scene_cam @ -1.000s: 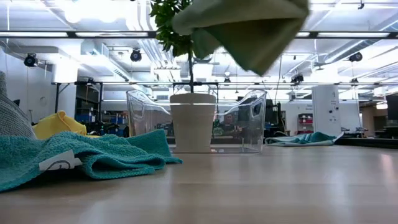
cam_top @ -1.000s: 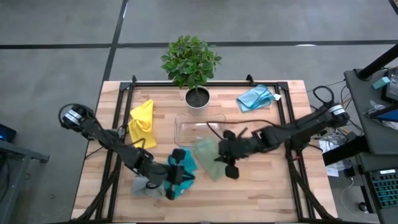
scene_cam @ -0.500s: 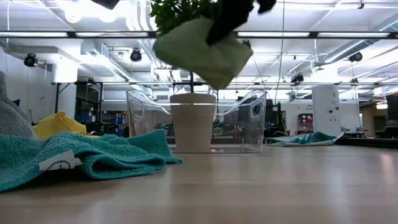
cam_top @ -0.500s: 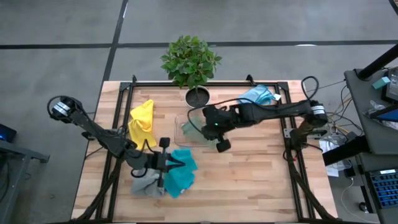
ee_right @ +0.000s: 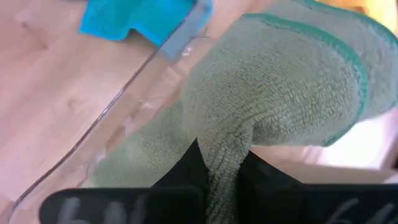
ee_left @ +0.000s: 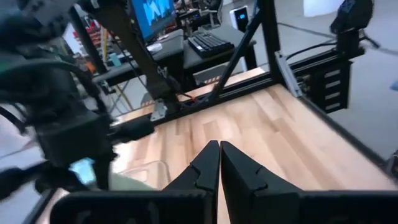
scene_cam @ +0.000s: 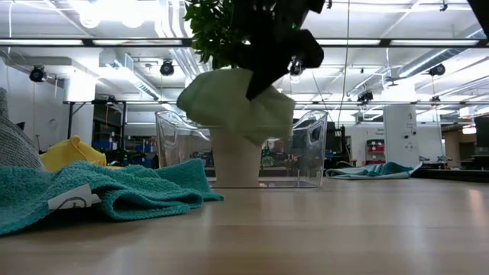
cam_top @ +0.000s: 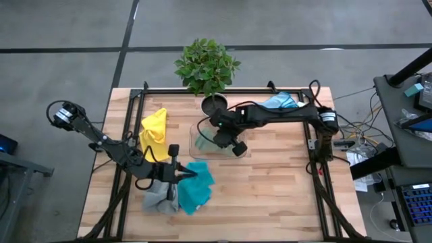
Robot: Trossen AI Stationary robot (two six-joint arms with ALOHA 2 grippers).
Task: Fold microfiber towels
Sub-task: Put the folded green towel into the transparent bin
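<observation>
1. Five microfiber towels counted. Sage green towel point(cam_top: 210, 140) carried above the clear plastic tray point(cam_top: 200, 150), mid-table, just in front of the potted plant point(cam_top: 206, 65).
2. Right gripper point(cam_top: 221, 137) clamped on the sage green towel, fabric bunched between the fingers point(ee_right: 186, 167); remainder hanging loose over the tray rim.
3. Left gripper point(cam_top: 185, 177) pressed together, holding nothing, a little front-left of mid-table, above the teal towel point(cam_top: 194, 189).
4. Grey towel point(cam_top: 156, 197) crumpled, touching the teal one. Yellow towel point(cam_top: 154, 133) heaped near the left edge. Light blue towel point(cam_top: 278, 104) near the back right corner.
5. Handling, judged: light, soft, limp, non-fragile; plush pile unlikely to slip; no shape kept when lifted.
6. Grip advice, judged: best pinched at a corner or along a hemmed edge, so that the cloth hangs flat for folding.
</observation>
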